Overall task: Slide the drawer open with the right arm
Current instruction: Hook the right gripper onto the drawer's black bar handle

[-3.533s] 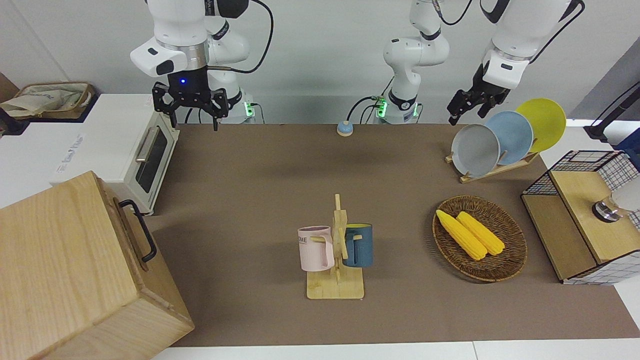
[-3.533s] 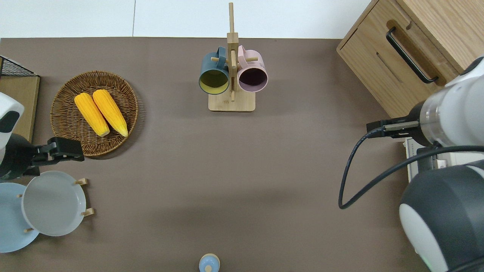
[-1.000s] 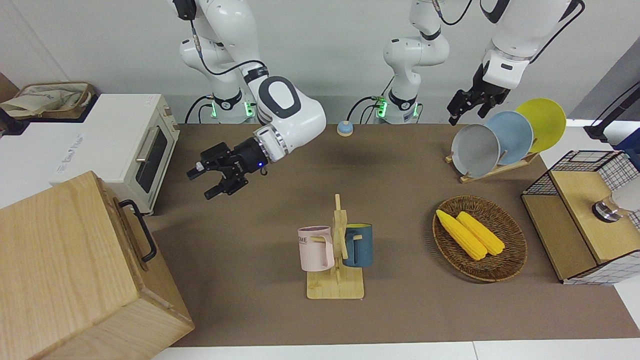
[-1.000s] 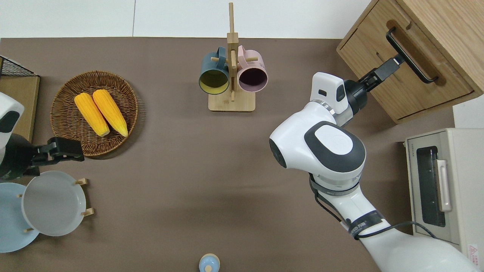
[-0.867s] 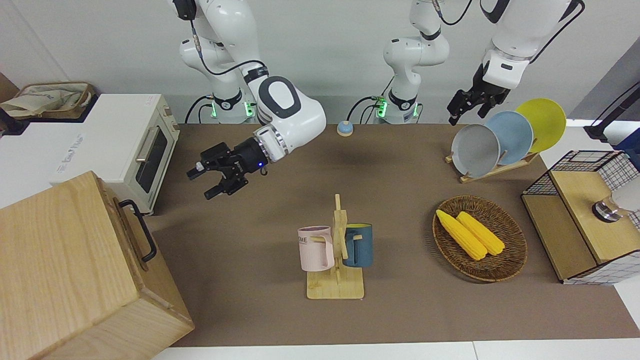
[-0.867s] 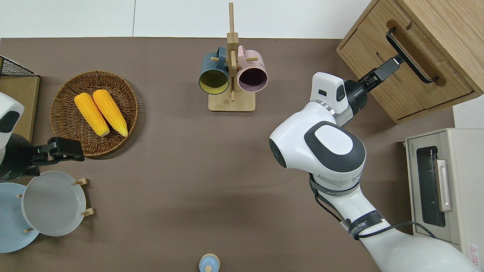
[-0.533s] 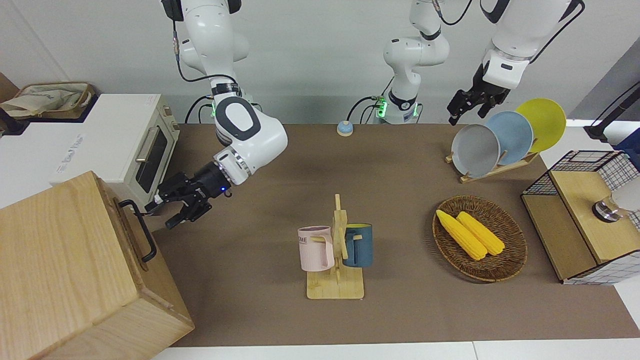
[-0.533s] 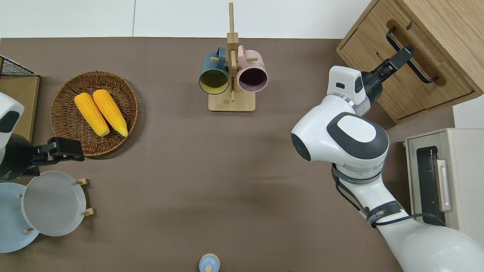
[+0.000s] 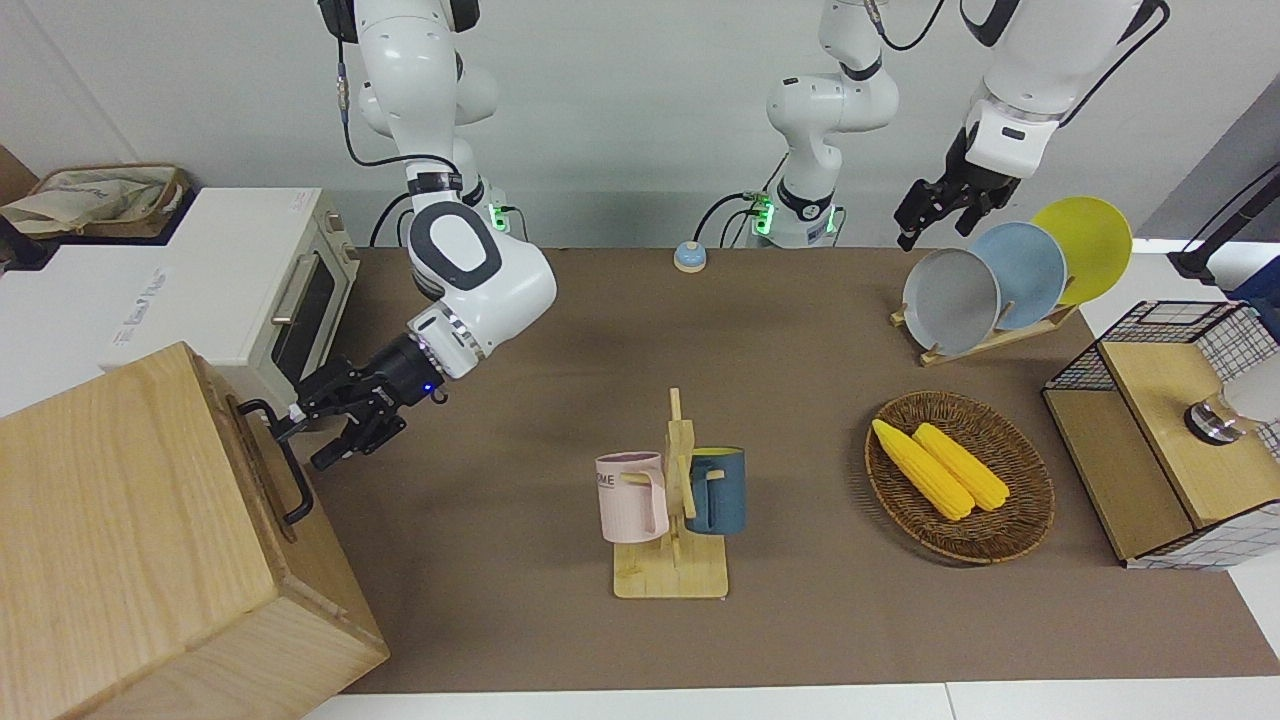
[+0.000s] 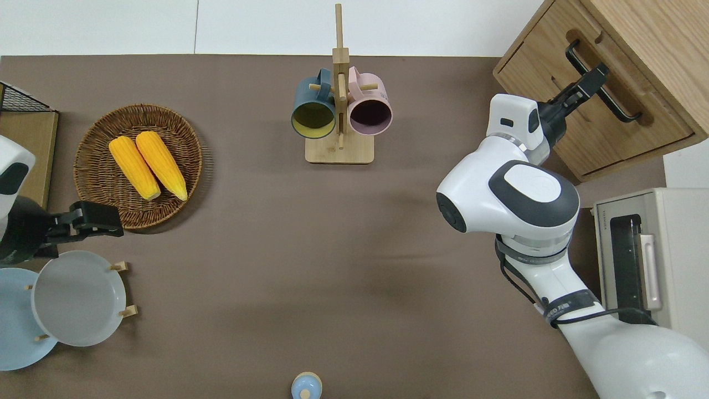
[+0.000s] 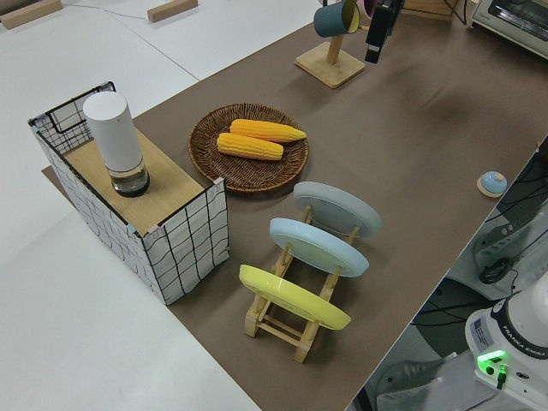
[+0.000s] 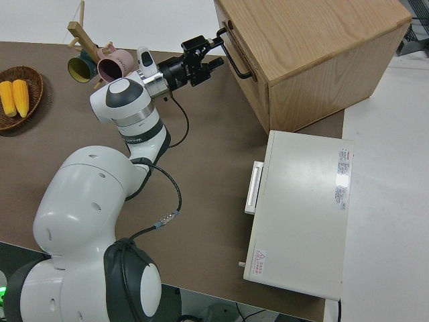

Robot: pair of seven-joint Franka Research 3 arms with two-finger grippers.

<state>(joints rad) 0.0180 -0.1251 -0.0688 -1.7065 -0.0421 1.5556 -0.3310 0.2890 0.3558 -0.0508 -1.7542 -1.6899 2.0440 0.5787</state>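
The drawer (image 10: 620,77) sits shut in the pale wooden box (image 9: 120,520) at the right arm's end of the table. Its black bar handle (image 10: 612,100) (image 9: 287,485) (image 12: 237,60) faces the table's middle. My right gripper (image 9: 306,440) (image 10: 595,75) (image 12: 217,49) is open and stretched out level toward the box. Its fingertips reach the handle's bar, one finger on each side of it. Whether they touch the bar I cannot tell. The left arm (image 9: 1005,130) is parked.
A white toaster oven (image 9: 240,300) stands beside the box, nearer to the robots. A mug rack (image 9: 672,500) with two mugs stands mid-table. Toward the left arm's end are a corn basket (image 9: 1030,500), a plate rack (image 9: 1010,280) and a wire-mesh box (image 9: 1170,430).
The right arm came down from its raised pose and swung toward the box. Over the last half second its open gripper moved up to the drawer handle. The drawer has not moved.
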